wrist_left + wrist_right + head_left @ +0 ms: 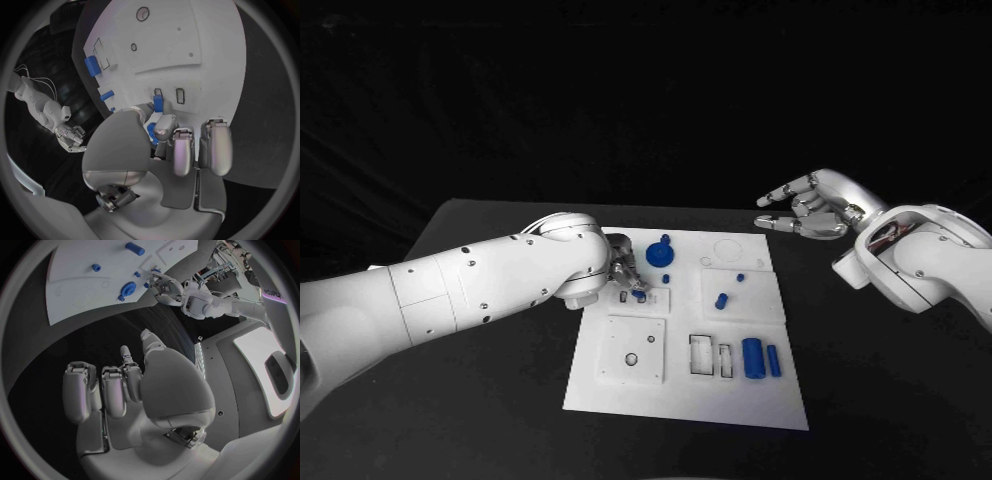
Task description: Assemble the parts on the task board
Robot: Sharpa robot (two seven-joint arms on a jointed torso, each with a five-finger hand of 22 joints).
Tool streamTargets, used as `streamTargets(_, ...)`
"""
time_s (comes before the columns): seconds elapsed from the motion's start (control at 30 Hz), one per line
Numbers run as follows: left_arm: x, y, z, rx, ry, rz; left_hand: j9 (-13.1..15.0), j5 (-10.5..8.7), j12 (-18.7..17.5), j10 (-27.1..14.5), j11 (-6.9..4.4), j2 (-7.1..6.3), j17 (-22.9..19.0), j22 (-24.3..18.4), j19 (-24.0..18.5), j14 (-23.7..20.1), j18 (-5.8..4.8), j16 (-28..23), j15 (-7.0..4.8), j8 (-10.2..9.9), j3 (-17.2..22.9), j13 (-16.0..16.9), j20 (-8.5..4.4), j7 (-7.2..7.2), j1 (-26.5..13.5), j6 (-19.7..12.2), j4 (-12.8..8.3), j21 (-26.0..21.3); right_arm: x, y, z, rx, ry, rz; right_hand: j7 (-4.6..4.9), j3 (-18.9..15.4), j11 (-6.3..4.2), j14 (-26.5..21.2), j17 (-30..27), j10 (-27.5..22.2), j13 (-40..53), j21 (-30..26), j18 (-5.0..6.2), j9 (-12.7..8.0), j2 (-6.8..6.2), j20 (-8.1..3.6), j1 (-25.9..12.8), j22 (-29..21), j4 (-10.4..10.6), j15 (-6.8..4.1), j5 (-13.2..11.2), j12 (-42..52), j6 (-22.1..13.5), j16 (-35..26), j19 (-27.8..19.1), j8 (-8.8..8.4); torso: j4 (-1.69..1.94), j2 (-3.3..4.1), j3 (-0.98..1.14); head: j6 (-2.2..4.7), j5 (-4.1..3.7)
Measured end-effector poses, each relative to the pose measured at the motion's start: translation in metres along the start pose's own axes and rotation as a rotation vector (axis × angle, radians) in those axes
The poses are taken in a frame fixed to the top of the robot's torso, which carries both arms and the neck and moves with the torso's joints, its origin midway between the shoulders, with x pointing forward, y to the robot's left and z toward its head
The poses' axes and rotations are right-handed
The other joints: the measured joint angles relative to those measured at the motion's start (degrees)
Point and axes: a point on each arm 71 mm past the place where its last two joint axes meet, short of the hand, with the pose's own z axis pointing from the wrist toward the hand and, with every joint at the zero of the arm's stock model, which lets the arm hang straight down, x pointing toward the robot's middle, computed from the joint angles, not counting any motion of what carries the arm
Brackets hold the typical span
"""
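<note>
I see the white task board (687,390) on the black table (488,330), printed with thin dark outlines of rectangles and circles. Every part on it is blue: a small blue piece (157,104) pinched at the fingertips of my silver left hand (620,272), a blue gear-shaped part (659,250) just beside that hand, and two blue cylinders (760,357) well away from it. My right hand (805,210) is silver, on a white arm (920,265).
</note>
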Motion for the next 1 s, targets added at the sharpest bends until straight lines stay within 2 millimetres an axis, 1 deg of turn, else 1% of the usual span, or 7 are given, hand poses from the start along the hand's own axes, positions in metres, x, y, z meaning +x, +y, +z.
streamTargets(0.43, 0.0026, -0.0026, 0.0008, 0.002, 0.022, 0.032, 0.1, -0.06, 0.0, 0.0, 0.0, -0.16, 0.0, 0.0, 0.0, 0.0, 0.0, 0.0, 0.0, 0.0, 0.2, -0.1, 0.0, 0.0, -0.2, 0.2, -0.2, 0.0, 0.0003, 0.0002, -0.0001, 0.0, 0.002, 0.0, 0.0, -0.2, 0.0, 0.0, 0.0, 0.0, 0.0, 0.0, 0.0, 0.0, 0.0, 0.0, 0.0, 0.0, 0.2, 0.0, 0.0, 0.0, 0.0, -0.2, 0.0, 0.0, -0.01, 0.03, 0.01, -0.11, -0.01)
streamTargets(0.5, 0.0036, -0.0026, 0.0011, 0.002, 0.026, 0.036, 0.1, -0.17, 0.0, 0.0, 0.0, -0.01, 0.0, 0.0, 0.0, 0.0, 0.0, 0.0, 0.0, 0.0, 0.6, -0.1, 0.0, 0.0, -0.6, 0.2, -0.1, 0.0, 0.0003, 0.0002, -0.0001, -0.001, 0.003, 0.0, 0.0, -0.2, 0.0, 0.0, 0.0, 0.0, 0.0, 0.0, 0.0, 0.0, 0.0, 0.0, 0.0, 0.0, 0.2, 0.0, 0.0, 0.0, 0.0, -0.2, 0.0, 0.0, 0.0, 0.02, 0.01, -0.13, -0.01)
streamTargets(0.63, 0.0035, -0.003, 0.001, 0.002, 0.029, 0.042, 0.2, -0.18, 0.0, 0.0, 0.01, -0.29, 0.0, 0.0, 0.0, 0.0, 0.01, 0.0, 0.0, 0.0, 1.3, -0.1, 0.0, 0.0, -0.9, 0.2, -0.8, 0.0, 0.0003, 0.0002, -0.0002, 0.0, 0.003, 0.0, 0.0, -0.2, 0.0, 0.0, 0.0, 0.0, 0.0, 0.0, 0.0, 0.0, 0.0, 0.0, 0.0, 0.0, 0.2, 0.0, 0.0, 0.0, 0.0, -0.2, 0.0, 0.0, 0.01, 0.02, 0.02, -0.16, -0.04)
streamTargets(0.83, 0.0032, -0.0034, 0.001, 0.002, 0.033, 0.051, 0.3, -0.19, 0.0, 0.0, 0.01, -0.29, 0.0, 0.0, 0.0, 0.0, 0.01, 0.0, 0.0, 0.0, 1.4, -0.2, 0.0, 0.01, -0.9, 0.2, -0.9, 0.0, 0.0003, 0.0002, -0.0003, -0.001, 0.004, 0.0, 0.0, -0.2, 0.0, 0.0, 0.0, 0.0, 0.0, 0.0, 0.0, 0.0, 0.0, 0.0, 0.0, 0.0, 0.2, 0.0, 0.0, 0.0, 0.0, -0.2, 0.0, 0.0, 0.0, 0.02, 0.02, -0.19, 0.04)
streamTargets(0.87, 0.0031, -0.0034, 0.0011, 0.002, 0.033, 0.051, 0.3, -0.2, 0.0, 0.0, 0.01, -0.05, 0.0, 0.0, 0.0, 0.0, 0.01, 0.0, 0.0, 0.1, 1.4, -0.2, 0.0, 0.01, -1.1, 0.2, -0.9, 0.0, 0.0003, 0.0002, -0.0004, 0.0, 0.004, 0.0, 0.0, -0.2, 0.0, 0.0, 0.0, 0.0, 0.0, 0.0, 0.0, 0.0, 0.0, 0.0, 0.0, 0.0, 0.2, 0.0, 0.0, 0.0, 0.0, -0.2, 0.0, 0.0, 0.0, 0.02, 0.02, -0.19, 0.04)
streamTargets(1.0, 0.0029, -0.0034, 0.0013, 0.001, 0.036, 0.055, 0.4, -0.21, 0.0, 0.0, -0.04, 0.12, 0.0, 0.0, 0.0, 0.0, 0.01, 0.0, 0.0, 0.2, 1.4, -0.2, 0.0, -0.05, -1.3, 0.2, -0.9, 0.0, -0.0001, -0.0001, -0.0009, 0.0, 0.004, 0.0, 0.0, -0.2, 0.0, 0.0, 0.0, 0.0, 0.0, 0.0, 0.0, 0.0, 0.0, 0.0, 0.0, -0.1, 0.2, 0.0, 0.0, 0.0, 0.0, -0.2, 0.0, 0.0, 0.0, 0.02, 0.03, -0.2, 0.05)
